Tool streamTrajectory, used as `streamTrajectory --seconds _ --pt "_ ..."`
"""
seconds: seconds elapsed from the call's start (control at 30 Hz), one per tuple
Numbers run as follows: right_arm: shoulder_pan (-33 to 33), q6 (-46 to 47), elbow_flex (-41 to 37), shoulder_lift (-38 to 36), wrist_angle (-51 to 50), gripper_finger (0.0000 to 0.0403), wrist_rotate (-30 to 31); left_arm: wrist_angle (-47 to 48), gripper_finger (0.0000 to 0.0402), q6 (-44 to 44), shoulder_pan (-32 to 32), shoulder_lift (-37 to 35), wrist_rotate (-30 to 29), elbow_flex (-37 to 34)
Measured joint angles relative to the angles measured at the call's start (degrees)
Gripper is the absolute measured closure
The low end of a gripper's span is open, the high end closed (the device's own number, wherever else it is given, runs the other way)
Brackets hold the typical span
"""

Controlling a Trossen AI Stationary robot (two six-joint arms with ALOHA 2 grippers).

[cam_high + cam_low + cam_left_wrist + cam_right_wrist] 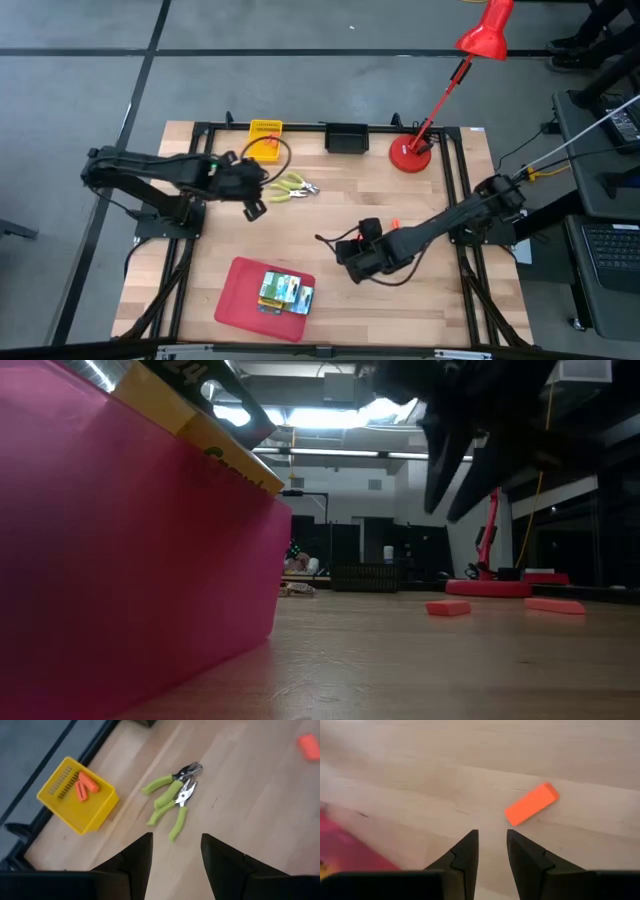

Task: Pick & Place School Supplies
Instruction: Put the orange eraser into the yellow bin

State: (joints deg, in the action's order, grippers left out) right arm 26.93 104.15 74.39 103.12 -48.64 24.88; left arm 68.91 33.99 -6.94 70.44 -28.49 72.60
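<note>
Right wrist view: right hand [492,851] open and empty, fingers apart near an orange piece [532,803] on the worktop [420,780]. Left hand [176,855] gapes empty near green pliers [171,800].

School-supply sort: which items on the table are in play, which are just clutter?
In play:
- green-handled pliers
- orange pieces in yellow basket
- loose orange piece
- crayon boxes on red tray

Clutter:
- red desk lamp
- black bin

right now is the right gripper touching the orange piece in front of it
Apart. The right wrist view shows bare wood between the right gripper and the orange piece, which lies flat on the table ahead of the empty, parted fingertips.
</note>
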Motion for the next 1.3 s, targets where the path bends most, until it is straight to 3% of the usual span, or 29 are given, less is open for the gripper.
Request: streamTrajectory --seconds 0.3,0.5,0.67,1.03,1.3 --pt "0.56 5.49 0.04 6.89 0.1 0.0299 2.23 2.67 0.024 12.17 -7.07 -6.21 -3.63 0.0" --pt "2.1 14.58 -1.36 7.97 -2.89 0.0298 5.61 3.34 0.0242 15.48 -8.85 -6.65 -3.54 -0.02" --pt "2.66 19.66 -5.15 8.03 1.29 0.0298 7.2 3.33 0.0242 16.33 -9.48 -6.64 -3.45 -0.02" --pt "0.42 20.6 -5.27 8.04 5.9 0.0298 12.68 3.34 0.0242 16.31 -9.47 -6.63 -1.54 -0.02" --pt "-0.77 18.53 -5.27 7.7 10.79 0.0255 9.5 3.34 0.0242 16.31 -9.47 -6.61 0.48 -0.02"
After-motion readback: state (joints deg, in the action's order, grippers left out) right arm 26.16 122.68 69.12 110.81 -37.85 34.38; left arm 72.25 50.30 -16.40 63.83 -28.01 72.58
